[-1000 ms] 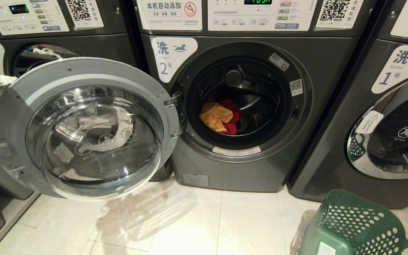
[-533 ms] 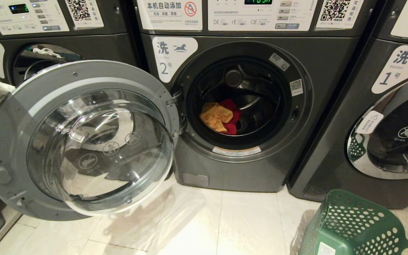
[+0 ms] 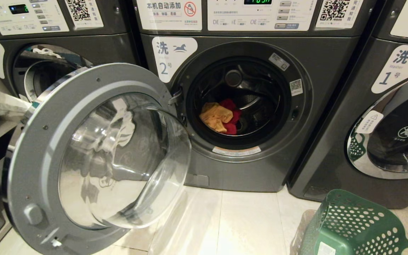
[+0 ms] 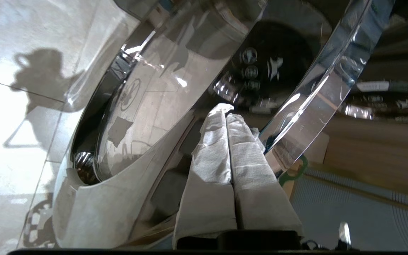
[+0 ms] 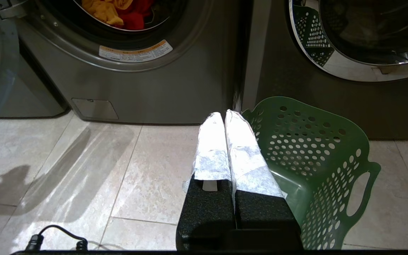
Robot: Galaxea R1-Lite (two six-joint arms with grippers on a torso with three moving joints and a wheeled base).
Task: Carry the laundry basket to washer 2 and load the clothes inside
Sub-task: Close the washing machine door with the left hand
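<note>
Washer 2 (image 3: 246,106) door (image 3: 94,159) swung partway shut since a second ago — left gripper (image 4: 226,115) pressed together, nudging its rim. Clothes (image 3: 220,118) in drum, laundry basket (image 3: 352,226) empty beside idle, closed right gripper (image 5: 225,118) — loading looks done.

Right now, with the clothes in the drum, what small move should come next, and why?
Probably keep pushing the door toward washer 2: the shut left gripper sits behind its chrome rim, the clothes are in the drum, and the laundry basket looks empty.
</note>
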